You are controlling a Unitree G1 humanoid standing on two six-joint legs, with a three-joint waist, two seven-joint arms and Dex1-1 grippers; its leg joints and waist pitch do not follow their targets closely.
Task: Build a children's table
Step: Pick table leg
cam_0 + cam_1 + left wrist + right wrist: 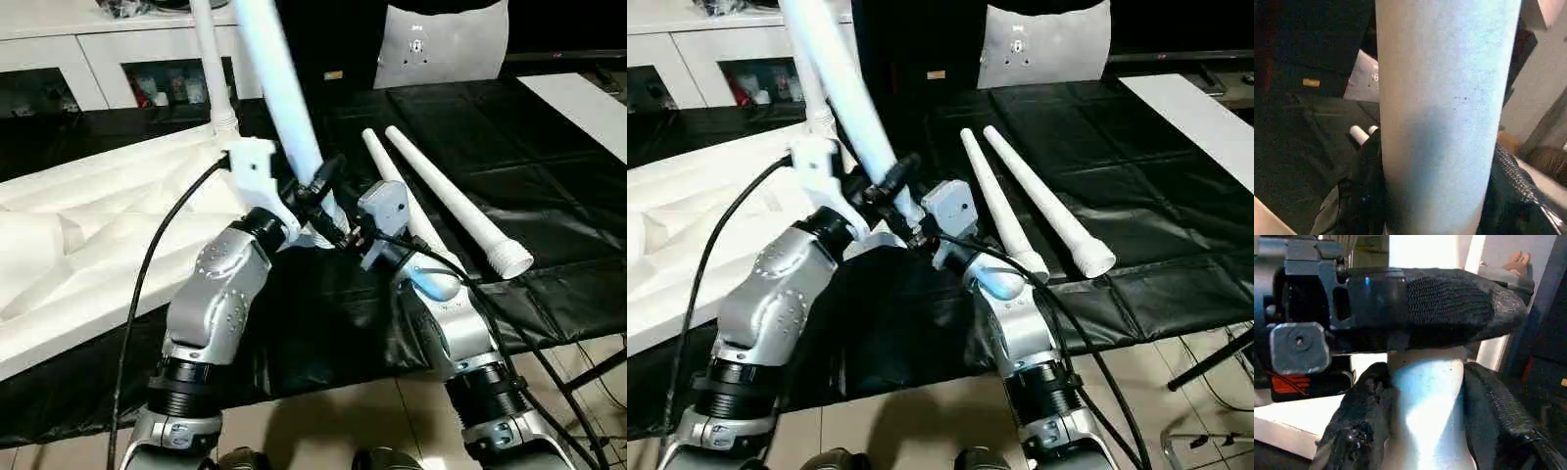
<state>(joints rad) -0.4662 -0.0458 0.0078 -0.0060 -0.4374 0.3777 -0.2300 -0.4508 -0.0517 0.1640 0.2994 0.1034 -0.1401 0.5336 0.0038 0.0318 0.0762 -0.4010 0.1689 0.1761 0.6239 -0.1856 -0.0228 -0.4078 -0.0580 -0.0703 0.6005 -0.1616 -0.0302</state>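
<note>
The large white plastic rectangular table top (pixel 88 245) lies ribbed side up on the left part of the surface (pixel 549 176), which is covered with black sheeting. One long white tapered round leg (pixel 212 69) stands upright in the round socket at the top's far right corner.

A second white tapered leg (pixel 284 108) is raised above the top's near right corner, tilted with its thin end up and to the left. The left hand (pixel 318 191) pinches this leg between its two black fingers (pixel 1364 181), one on each side of the shaft. The right hand (pixel 343 230) grips the same leg lower down, directly beneath the left hand; its fingers (pixel 1359 426) are pressed against both sides of the shaft.

Two more white tapered legs (pixel 460 206) lie flat side by side on the black sheeting to the right of the hands, flared collars toward the near edge.

White cabinets (pixel 98 69) stand behind the surface; their open compartments hold small items too dim to identify.
</note>
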